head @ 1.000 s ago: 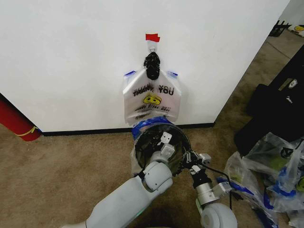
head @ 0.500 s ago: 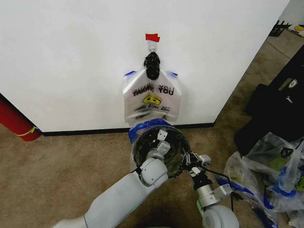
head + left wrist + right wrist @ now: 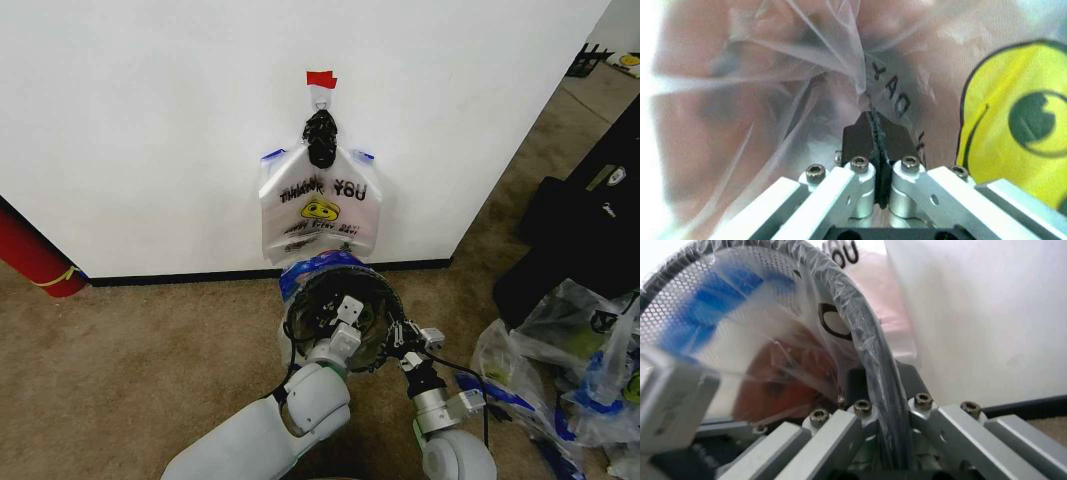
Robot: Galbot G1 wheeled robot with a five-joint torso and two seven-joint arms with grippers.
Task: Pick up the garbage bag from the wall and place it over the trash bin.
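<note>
Since a moment ago we have drawn our left arm back toward ourselves, so the left gripper [image 3: 346, 310] now sits lower inside the small round black wire-mesh trash bin [image 3: 372, 352], where before it reached nearer the far rim. The thin see-through white plastic garbage bag [image 3: 320, 205] with blue handles, black "THANK YOU" lettering and a yellow smiley print hangs on the plain white wall [image 3: 150, 130] straight beyond both grippers, under a small red tape strip [image 3: 321, 78]. Inside the bin lies more clear film with a yellow smiley, and in the left wrist view our left gripper [image 3: 873, 131] has its black pads pressed together, pinching a fold of that film [image 3: 863, 80]. Our right gripper [image 3: 403, 338] is at the bin's right rim; in the right wrist view its jaws [image 3: 870, 382] straddle the film-covered mesh rim [image 3: 867, 335] and grip it. To the right of the right gripper, clear bags showing green and blue things [image 3: 560, 370] lie on the brown carpet [image 3: 130, 360].
</note>
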